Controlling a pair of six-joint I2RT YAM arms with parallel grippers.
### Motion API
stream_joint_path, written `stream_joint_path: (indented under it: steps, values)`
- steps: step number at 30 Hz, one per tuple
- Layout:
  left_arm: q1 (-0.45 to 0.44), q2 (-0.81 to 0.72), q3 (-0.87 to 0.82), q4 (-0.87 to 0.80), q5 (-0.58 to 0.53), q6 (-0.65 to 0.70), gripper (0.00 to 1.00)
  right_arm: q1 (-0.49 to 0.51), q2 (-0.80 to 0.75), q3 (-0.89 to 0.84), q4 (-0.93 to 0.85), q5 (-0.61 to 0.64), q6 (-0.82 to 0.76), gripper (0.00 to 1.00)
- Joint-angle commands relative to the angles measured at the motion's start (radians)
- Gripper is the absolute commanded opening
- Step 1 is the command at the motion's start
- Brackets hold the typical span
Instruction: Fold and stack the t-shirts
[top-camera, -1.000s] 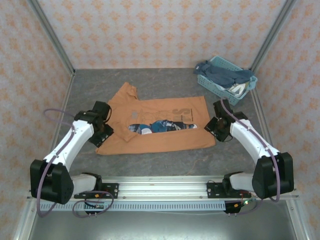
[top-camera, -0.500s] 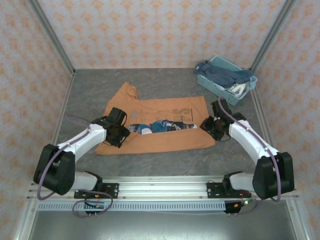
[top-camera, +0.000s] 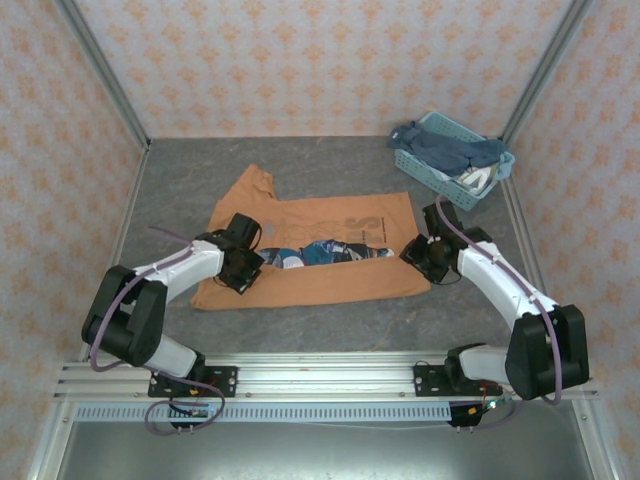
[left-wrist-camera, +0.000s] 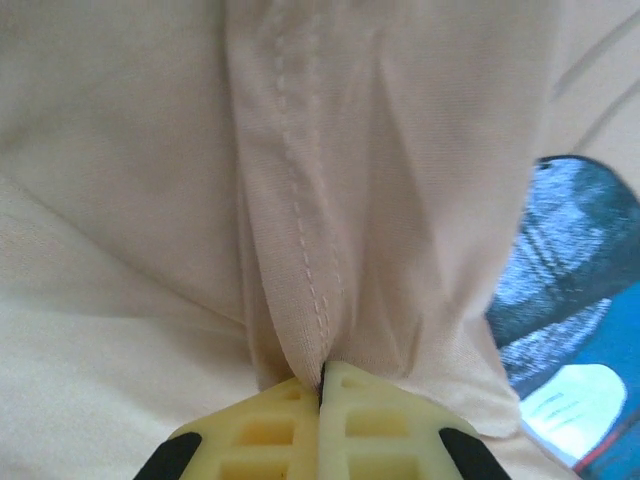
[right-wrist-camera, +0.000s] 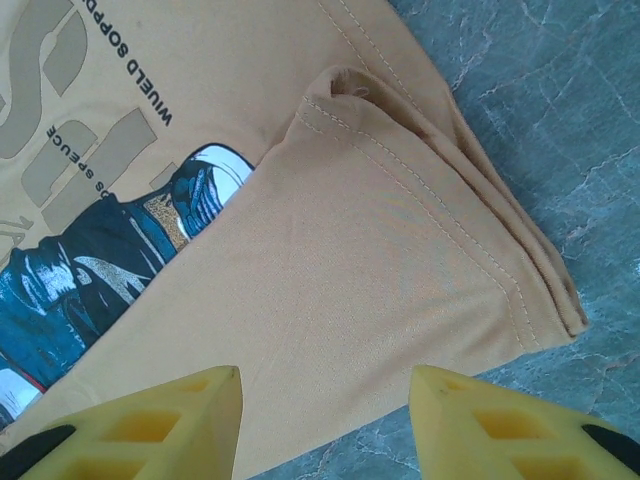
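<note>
Looking down from the top external camera, the orange-brown t-shirt (top-camera: 330, 285) lies on the grey table (top-camera: 330, 160). It is partly folded over itself, so that its blue chest print (top-camera: 325, 252) shows through a narrow gap along the middle. The left gripper (top-camera: 243, 270) sits low on the shirt's left end, and the right gripper (top-camera: 418, 252) is at the shirt's right edge. In the far right corner stands a light-blue basket (top-camera: 425, 172). Dark blue cloth (top-camera: 440, 148) is heaped in it and hangs over its rim, and some white cloth (top-camera: 478, 178) lies at its near end. From this height I cannot tell whether these are shirts.

In the left wrist view, the left gripper (left-wrist-camera: 322, 372) has its yellow fingers (left-wrist-camera: 270, 420) pressed together on the orange-brown t-shirt (left-wrist-camera: 400, 180). They pinch a raised ridge of fabric at its base. A stitched hem runs up the ridge away from the pinch. The blue chest print (left-wrist-camera: 570, 290) lies to the right of the ridge, partly covered by it.

In the right wrist view, the right gripper (right-wrist-camera: 322, 395) has its fingers (right-wrist-camera: 150, 425) spread well apart with nothing clamped between them. Below the gap lies a folded corner of the orange-brown t-shirt (right-wrist-camera: 350, 250), several hemmed layers stacked and ending in a point on the grey table (right-wrist-camera: 520, 100). The blue chest print (right-wrist-camera: 100, 260) and some lettering show at the left, where the top layer stops.
</note>
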Motion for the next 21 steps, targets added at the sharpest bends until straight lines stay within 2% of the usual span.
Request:
stream_joint_path:
  steps: [1,7,14,21]
  values:
    - [-0.011,0.031,0.095,-0.096,-0.066,0.051,0.00,0.008,-0.023,-0.009,-0.003,0.009,-0.007,0.48]
    - [-0.025,0.152,0.258,-0.198,-0.086,0.153,0.00,0.007,-0.013,-0.003,-0.006,0.010,-0.004,0.46]
    - [-0.055,0.357,0.538,-0.399,-0.187,0.331,0.00,0.008,-0.005,0.000,-0.008,0.007,-0.002,0.46]
    - [-0.095,0.520,0.712,-0.479,-0.234,0.464,0.00,0.008,-0.005,-0.008,-0.012,0.006,0.001,0.46]
